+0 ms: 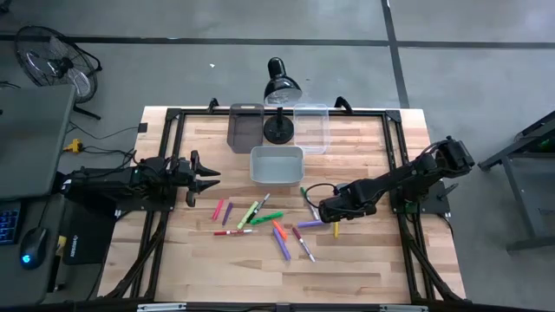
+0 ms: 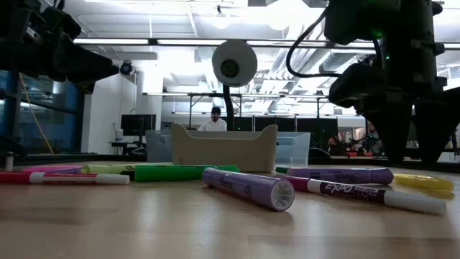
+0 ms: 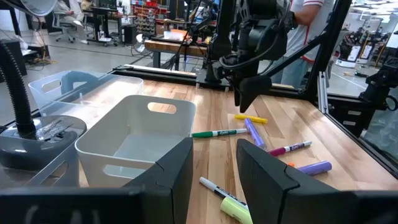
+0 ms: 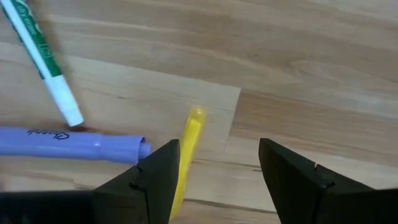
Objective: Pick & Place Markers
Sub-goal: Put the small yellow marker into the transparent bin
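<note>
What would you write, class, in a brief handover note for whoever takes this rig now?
Right hand: open, low over the table by the yellow marker, holding nothing.
Left hand: open, waiting at the table's left side.
Markers: all on the table, among them the purple marker and the green marker.
White bin: empty.
Done: nothing placed. Left: every marker.

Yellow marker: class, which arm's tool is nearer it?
Right. The right tool hangs open just above the yellow marker; the left tool waits across the table.
</note>
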